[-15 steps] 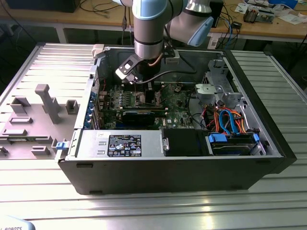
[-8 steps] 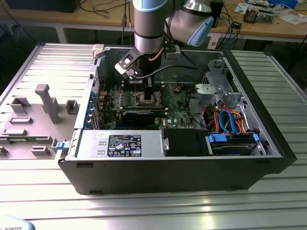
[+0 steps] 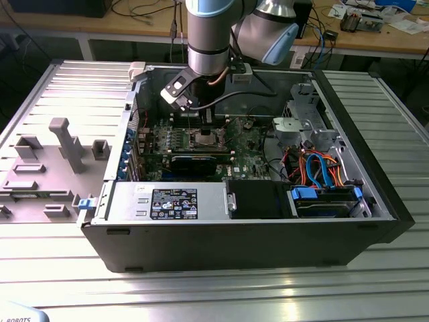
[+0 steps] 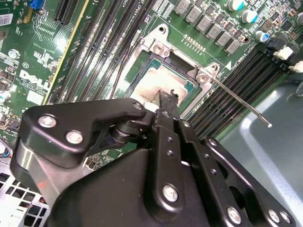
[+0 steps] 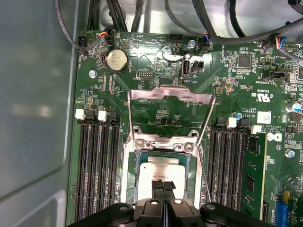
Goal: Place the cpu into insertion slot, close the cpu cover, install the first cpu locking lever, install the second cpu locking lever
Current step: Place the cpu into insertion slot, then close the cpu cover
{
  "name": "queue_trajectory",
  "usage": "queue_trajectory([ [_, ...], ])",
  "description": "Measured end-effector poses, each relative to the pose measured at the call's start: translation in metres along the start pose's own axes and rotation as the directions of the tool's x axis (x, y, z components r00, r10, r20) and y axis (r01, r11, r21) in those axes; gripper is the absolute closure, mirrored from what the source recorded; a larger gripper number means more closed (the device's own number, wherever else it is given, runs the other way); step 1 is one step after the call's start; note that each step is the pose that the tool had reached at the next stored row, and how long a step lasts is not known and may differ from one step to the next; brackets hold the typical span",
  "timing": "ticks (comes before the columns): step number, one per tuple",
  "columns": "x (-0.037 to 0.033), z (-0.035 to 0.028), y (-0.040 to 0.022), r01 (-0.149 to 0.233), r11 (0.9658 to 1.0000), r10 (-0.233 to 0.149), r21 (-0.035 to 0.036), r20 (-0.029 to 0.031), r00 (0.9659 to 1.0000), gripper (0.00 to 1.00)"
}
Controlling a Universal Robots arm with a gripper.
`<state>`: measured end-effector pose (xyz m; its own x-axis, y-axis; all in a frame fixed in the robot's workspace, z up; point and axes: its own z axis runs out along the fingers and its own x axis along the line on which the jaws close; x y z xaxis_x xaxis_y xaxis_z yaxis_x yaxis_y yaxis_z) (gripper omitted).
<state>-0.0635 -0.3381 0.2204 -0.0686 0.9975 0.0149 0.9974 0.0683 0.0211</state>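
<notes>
The cpu (image 5: 163, 171) lies flat in the insertion slot (image 5: 129, 180), its dull silver top facing up; it also appears in the second wrist view (image 4: 158, 81). The cpu cover (image 5: 170, 94) stands flipped open, hinged at the slot's far edge. A thin locking lever (image 5: 204, 170) runs along one side of the slot and sticks out free over the memory slots (image 4: 241, 101). My gripper (image 5: 164, 183) is shut, with its black fingertips (image 4: 168, 97) close together right above the cpu's top, nothing between them. In the exterior view the gripper (image 3: 203, 124) hangs over the slot (image 3: 203, 139) inside the open computer case.
Long black memory slots (image 5: 97, 170) flank the socket on both sides. The case walls (image 3: 348, 114) ring the board. A power supply (image 3: 167, 201) and a drive cage with blue and orange cables (image 3: 322, 174) lie nearby. A grey parts fixture (image 3: 60, 154) sits at the exterior view's left.
</notes>
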Motion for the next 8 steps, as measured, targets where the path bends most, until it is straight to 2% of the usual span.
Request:
queue_trajectory([
  [8,0.0,0.0,0.0,0.0,1.0,0.0,0.0016,-0.0001,1.0,0.89],
])
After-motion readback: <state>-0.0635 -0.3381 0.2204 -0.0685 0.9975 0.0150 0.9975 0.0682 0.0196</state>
